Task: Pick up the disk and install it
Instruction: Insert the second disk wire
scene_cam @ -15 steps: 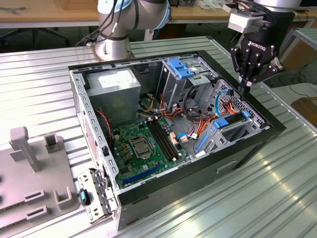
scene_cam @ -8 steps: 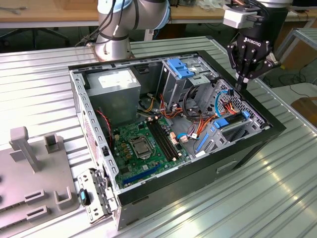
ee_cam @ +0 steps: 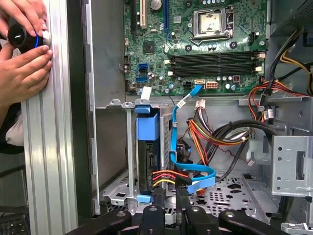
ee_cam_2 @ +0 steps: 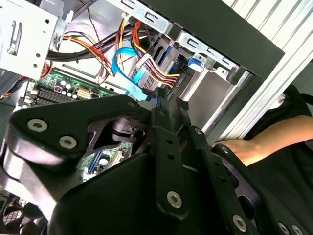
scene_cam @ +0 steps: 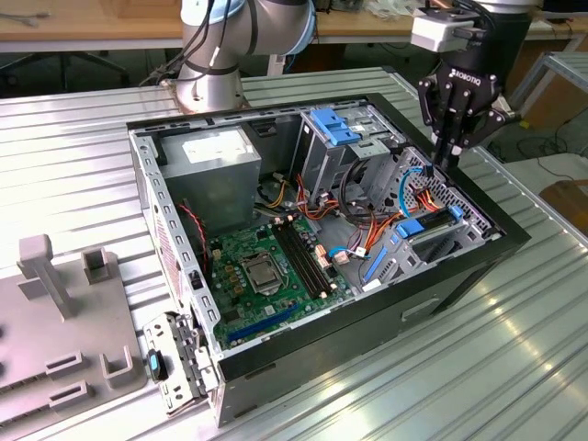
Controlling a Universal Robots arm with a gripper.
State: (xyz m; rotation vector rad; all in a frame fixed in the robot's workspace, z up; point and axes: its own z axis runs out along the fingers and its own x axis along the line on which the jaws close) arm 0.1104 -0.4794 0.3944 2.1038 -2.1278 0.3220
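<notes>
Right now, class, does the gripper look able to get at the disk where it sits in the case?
Probably yes. The gripper hangs just above the open case, and the disk stands on edge in its bay with its blue end uncovered. The cables beside it might crowd the approach.

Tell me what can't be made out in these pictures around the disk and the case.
- The disk: in the first wrist view it stands edge-on in its bay. The metal cage walls hide its face, so how well it is seated is unclear.
- The person's hand: cut off by the picture's edge in the first wrist view. It covers part of a dark round object.
- The motherboard: in the second wrist view, largely hidden behind the gripper.
</notes>
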